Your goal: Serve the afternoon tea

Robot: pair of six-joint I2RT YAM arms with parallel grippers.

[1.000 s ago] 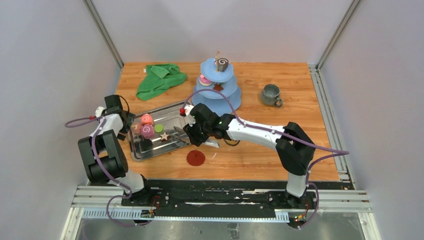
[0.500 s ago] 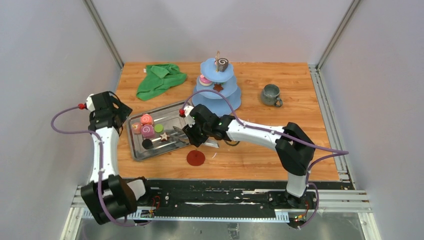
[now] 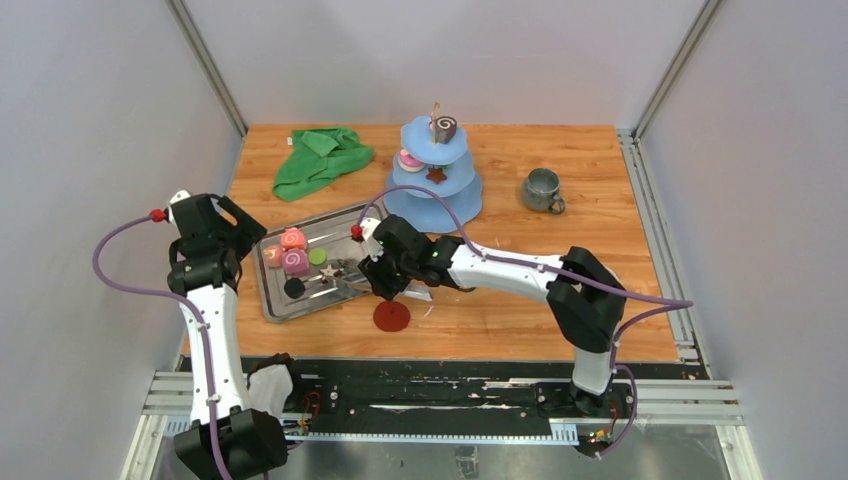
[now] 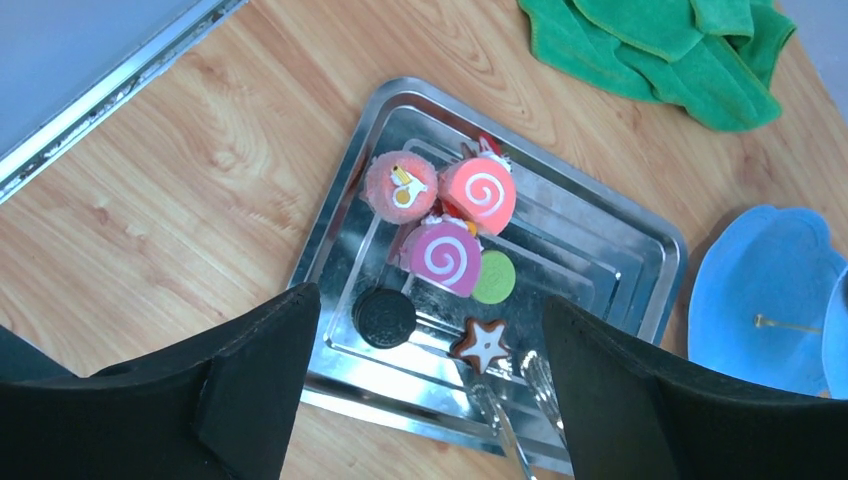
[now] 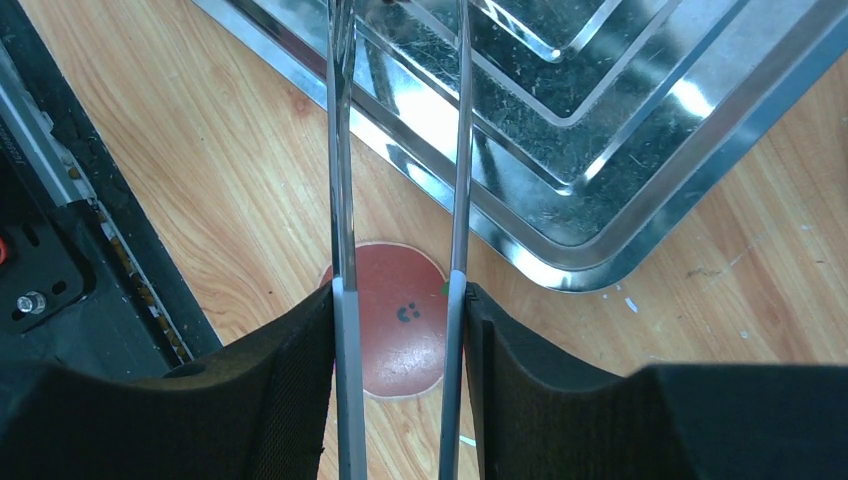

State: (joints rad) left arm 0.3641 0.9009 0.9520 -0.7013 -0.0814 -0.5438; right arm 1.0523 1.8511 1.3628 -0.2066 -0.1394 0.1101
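Observation:
A steel tray [image 3: 272,303] holds the sweets: pink swirl rolls [image 4: 442,256], a round pink cake [image 4: 400,184], a green disc [image 4: 493,277], a black disc [image 4: 385,318] and a brown star [image 4: 480,343]. My left gripper [image 4: 430,302] hangs open high above the tray with nothing between its fingers. My right gripper [image 5: 400,300] is shut on metal tongs [image 5: 340,190]. The tong tips [image 4: 538,372] reach into the tray just beside the star. A grey-green mug [image 3: 543,189] stands at the right. A brown roll, a pink sweet and a star sit on the blue tiered stand [image 3: 436,170].
A green cloth [image 3: 322,158] lies at the back left. A dark red disc [image 3: 391,316] lies on the wood just below the right gripper, near the tray's corner. The black rail with the arm bases runs along the near edge.
My left arm has swung its wrist outward to the left of the tray, and its jaws have widened a little. The right gripper has barely moved with the tongs.

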